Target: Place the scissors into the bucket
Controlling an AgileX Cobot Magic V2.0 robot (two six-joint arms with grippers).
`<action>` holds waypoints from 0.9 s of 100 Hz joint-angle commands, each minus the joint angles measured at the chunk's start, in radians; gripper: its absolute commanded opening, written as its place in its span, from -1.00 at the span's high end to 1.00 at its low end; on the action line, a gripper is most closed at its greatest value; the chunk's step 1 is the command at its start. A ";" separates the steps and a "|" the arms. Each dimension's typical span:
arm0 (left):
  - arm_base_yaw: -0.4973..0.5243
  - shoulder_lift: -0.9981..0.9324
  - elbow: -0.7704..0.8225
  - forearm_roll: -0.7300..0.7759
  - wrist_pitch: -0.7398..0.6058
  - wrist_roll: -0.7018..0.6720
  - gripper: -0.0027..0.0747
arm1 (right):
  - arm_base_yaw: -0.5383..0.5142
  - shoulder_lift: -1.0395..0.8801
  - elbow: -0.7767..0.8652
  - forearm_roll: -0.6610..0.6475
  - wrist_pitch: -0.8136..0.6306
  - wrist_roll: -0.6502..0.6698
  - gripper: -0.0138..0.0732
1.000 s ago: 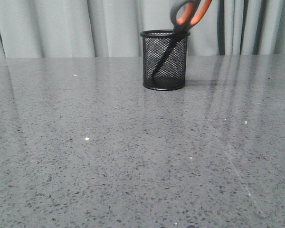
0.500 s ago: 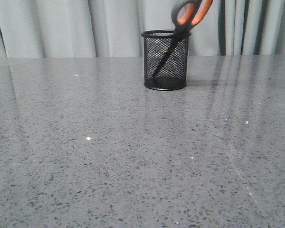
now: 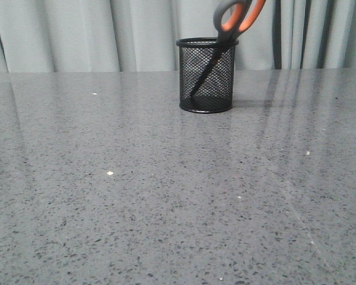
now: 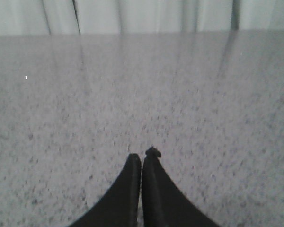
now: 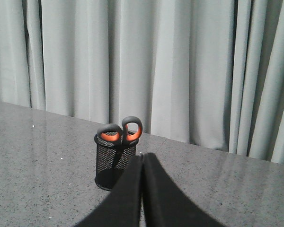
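Both arms sit clear of the work, the left gripper and right gripper pressed closed and empty. Beyond, on the speckled grey table, grey-and-orange-handled scissors rest in the black wire-mesh bucket, blades down, handles leaning right against the rim.

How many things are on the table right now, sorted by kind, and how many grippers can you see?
Scissors: 1, standing blades-down in the cup
Mesh cup: 1
Grippers: 2, left and right, both shut and empty
Total: 2 things on the table, plus 2 grippers
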 commanded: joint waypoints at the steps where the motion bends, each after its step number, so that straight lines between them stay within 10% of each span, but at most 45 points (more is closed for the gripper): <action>1: 0.005 0.010 0.039 -0.006 -0.003 -0.013 0.98 | 0.000 0.012 -0.023 0.008 -0.081 0.001 0.79; 90: 0.005 -0.067 0.039 -0.020 0.014 -0.013 0.98 | 0.000 0.012 -0.023 0.008 -0.078 0.001 0.79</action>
